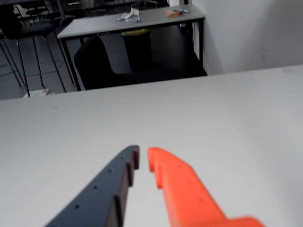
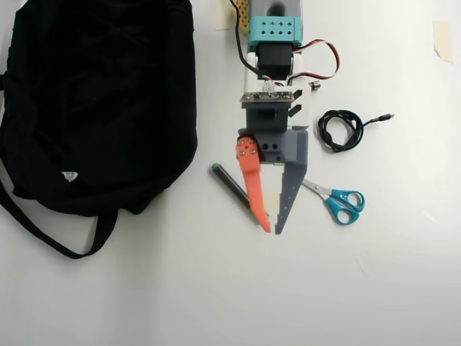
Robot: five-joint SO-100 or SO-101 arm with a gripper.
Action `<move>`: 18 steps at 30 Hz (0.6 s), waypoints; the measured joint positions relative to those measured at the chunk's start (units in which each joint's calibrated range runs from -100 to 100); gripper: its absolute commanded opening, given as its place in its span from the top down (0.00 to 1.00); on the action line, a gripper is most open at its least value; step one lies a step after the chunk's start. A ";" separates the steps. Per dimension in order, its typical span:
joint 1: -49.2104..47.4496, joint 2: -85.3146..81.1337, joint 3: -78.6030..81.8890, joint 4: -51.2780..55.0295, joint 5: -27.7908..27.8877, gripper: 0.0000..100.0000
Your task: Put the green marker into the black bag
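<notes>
In the overhead view the gripper (image 2: 273, 229) hangs above the white table (image 2: 216, 288), its orange finger (image 2: 252, 184) and grey finger (image 2: 289, 189) nearly meeting at the tips (a narrow gap shows in the wrist view too), with nothing between them. The green marker (image 2: 230, 182) lies slantwise on the table, partly under the orange finger. The black bag (image 2: 94, 94) sits to the left, its strap (image 2: 54, 238) looping below. Teal-handled scissors (image 2: 338, 202) and a coiled black cable (image 2: 340, 130) lie to the right.

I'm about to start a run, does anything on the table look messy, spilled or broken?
Nothing stands out. The black bag, green marker, scissors and coiled cable lie apart on the table, with nothing spilled or visibly damaged. The gripper partly covers the marker.
</notes>
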 measured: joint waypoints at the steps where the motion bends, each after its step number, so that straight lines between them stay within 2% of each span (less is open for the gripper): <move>1: 0.00 0.00 0.00 -0.77 0.00 0.98; 18: -0.07 0.08 0.00 -3.18 0.00 0.98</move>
